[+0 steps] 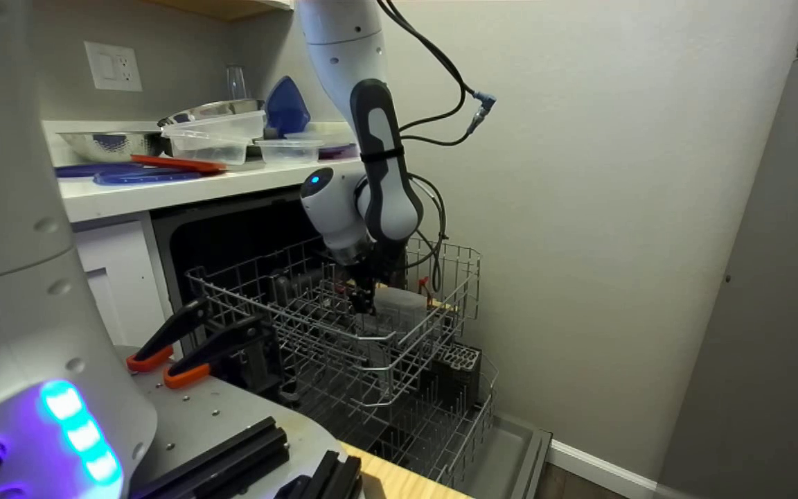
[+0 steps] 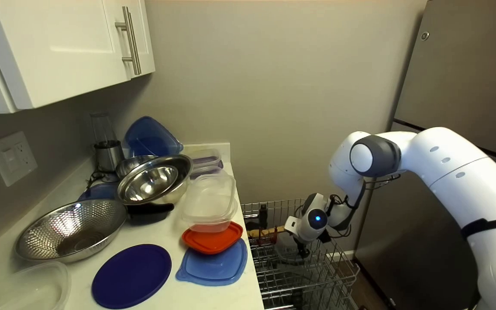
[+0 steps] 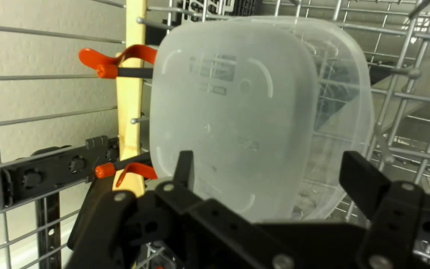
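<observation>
In the wrist view my gripper (image 3: 269,160) stands wide open over a cloudy clear plastic container (image 3: 233,104). The container lies upside down in the wire upper rack (image 1: 375,338) of a dishwasher. One finger (image 3: 185,168) overlaps the container's base, while the opposite finger (image 3: 364,183) is by its rim; whether either touches it I cannot tell. Nothing appears gripped. Beside the container runs a wooden utensil (image 3: 127,112), with red-orange tipped pieces (image 3: 136,52) across it. Both exterior views show the gripper (image 1: 364,298) low in the rack, close against the container (image 1: 402,305).
Below hangs a lower rack with a dark basket (image 1: 458,371). The white counter (image 2: 196,297) alongside carries a colander (image 2: 71,232), metal bowls (image 2: 153,183), clear containers (image 2: 209,198) and several lids, including a red one (image 2: 213,239). A wall (image 1: 579,208) rises behind the rack.
</observation>
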Robot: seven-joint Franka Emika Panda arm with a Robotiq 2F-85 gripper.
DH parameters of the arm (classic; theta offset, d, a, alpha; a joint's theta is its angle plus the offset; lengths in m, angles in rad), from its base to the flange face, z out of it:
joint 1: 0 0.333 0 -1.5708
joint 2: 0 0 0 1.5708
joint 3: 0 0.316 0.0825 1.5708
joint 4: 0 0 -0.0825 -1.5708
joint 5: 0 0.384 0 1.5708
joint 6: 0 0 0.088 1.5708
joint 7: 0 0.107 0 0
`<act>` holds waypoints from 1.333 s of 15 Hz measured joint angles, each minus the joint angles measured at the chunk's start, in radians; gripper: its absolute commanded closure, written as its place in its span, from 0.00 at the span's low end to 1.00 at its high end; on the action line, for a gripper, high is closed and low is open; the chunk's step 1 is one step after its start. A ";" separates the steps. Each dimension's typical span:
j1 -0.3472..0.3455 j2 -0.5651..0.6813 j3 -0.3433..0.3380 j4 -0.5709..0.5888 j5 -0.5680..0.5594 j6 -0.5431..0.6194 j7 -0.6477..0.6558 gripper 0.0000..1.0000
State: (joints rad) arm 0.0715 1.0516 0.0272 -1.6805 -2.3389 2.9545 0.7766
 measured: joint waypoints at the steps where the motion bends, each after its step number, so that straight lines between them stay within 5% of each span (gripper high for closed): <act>1: -0.007 0.003 0.008 0.006 -0.011 0.000 0.000 0.00; 11: -0.101 0.063 0.083 0.059 -0.069 0.001 0.001 0.00; 20: -0.103 0.070 0.095 0.061 -0.111 -0.036 0.001 0.00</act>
State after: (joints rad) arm -0.0319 1.1216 0.1226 -1.6200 -2.4496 2.9183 0.7777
